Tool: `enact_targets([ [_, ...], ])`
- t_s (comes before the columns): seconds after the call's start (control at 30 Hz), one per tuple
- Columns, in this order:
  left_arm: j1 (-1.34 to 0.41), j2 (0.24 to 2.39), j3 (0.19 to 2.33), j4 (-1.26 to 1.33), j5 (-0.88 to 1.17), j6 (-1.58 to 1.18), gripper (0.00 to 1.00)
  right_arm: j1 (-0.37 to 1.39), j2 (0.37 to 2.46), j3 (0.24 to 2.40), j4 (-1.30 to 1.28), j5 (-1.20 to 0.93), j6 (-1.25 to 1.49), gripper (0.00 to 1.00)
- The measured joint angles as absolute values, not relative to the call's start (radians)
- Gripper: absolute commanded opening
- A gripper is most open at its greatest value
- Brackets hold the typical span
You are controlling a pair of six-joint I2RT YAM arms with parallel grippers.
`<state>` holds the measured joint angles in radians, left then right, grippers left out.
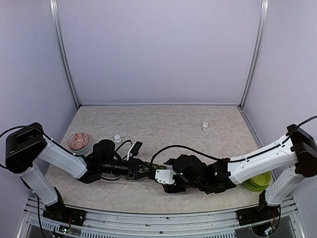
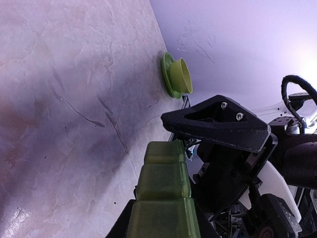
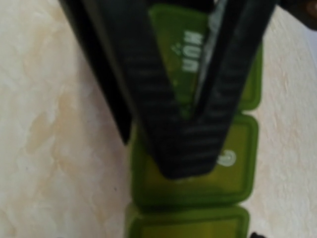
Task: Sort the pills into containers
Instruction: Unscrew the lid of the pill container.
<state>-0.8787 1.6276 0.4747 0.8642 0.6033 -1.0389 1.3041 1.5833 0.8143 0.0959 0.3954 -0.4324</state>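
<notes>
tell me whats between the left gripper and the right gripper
The green pill organizer. In the top view the left gripper holds one end of it and the right gripper is at the other end.

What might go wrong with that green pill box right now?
The left jaws pinch the pill box by one end only, so a shove from the right jaws, close over its lids, might twist it loose. The pill dish and small white bottle sit right beside the left arm; a swing might knock them over.

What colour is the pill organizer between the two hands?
Translucent green with white lid lettering; the pill organizer shows best in the right wrist view.
</notes>
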Motion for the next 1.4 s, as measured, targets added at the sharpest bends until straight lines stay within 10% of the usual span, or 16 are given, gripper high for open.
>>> enact_targets([
  [0.43, -0.879, 1.628, 0.476, 0.860, 0.603, -1.040, 0.26, 1.300, 1.589, 0.814, 0.121, 0.423, -0.435, 0.59],
  [0.93, -0.879, 1.664, 0.475, 0.897, 0.601, -1.052, 0.27, 1.300, 1.605, 0.817, 0.123, 0.427, -0.432, 0.19],
  [1.13, -0.879, 1.666, 0.475, 0.900, 0.601, -1.053, 0.26, 1.300, 1.605, 0.818, 0.121, 0.420, -0.429, 0.56],
  [1.4, -0.881, 1.667, 0.475, 0.908, 0.603, -1.053, 0.27, 1.300, 1.600, 0.818, 0.125, 0.435, -0.420, 0.65],
])
